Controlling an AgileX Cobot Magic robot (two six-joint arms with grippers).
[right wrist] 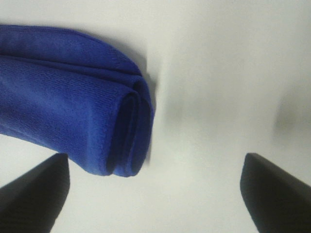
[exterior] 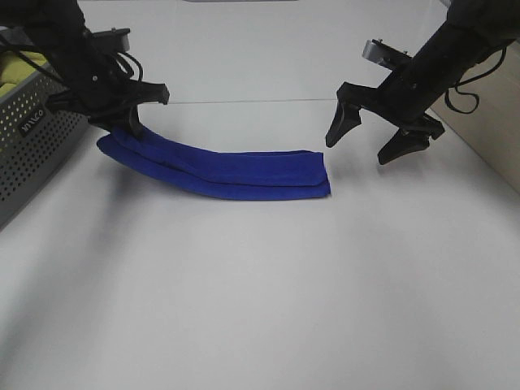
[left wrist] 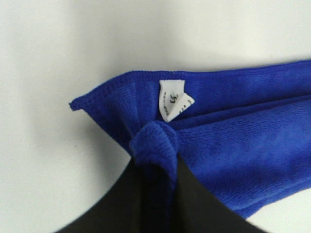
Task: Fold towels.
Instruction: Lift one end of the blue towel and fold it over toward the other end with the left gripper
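Right now my left gripper is clamped on the towel at the end nearest the basket. The cloth bunches up between those fingers, close to the white tag. The towel lies on the table as a long narrow strip, already doubled lengthwise, with its long axis running away from the basket. My right gripper hangs with its fingers spread wide and holding nothing. It sits just past the strip's end farthest from the basket, and a little above it. So the free end lies from those open fingers back toward the basket. My right arm is the nearer one to take it, but my left arm is carrying the basket end over toward it.
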